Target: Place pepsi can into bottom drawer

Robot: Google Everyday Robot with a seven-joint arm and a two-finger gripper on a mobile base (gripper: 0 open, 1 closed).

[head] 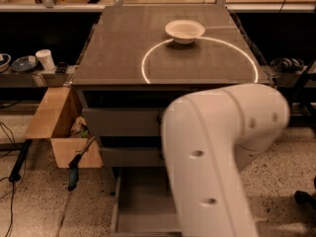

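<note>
The bottom drawer (140,201) is pulled open at the foot of the grey cabinet; only the left part of its flat grey floor shows. My white arm (217,157) fills the lower right of the camera view and covers the rest of the drawer. The gripper is hidden behind the arm, somewhere low on the drawer side. The pepsi can is hidden too.
A white bowl (184,30) sits on the cabinet top (123,53) beside a bright ring of light. Two upper drawers (123,121) are shut. An open cardboard box (54,117) and a blue-handled tool (74,174) stand left of the cabinet. A white cup (45,59) sits on a side shelf.
</note>
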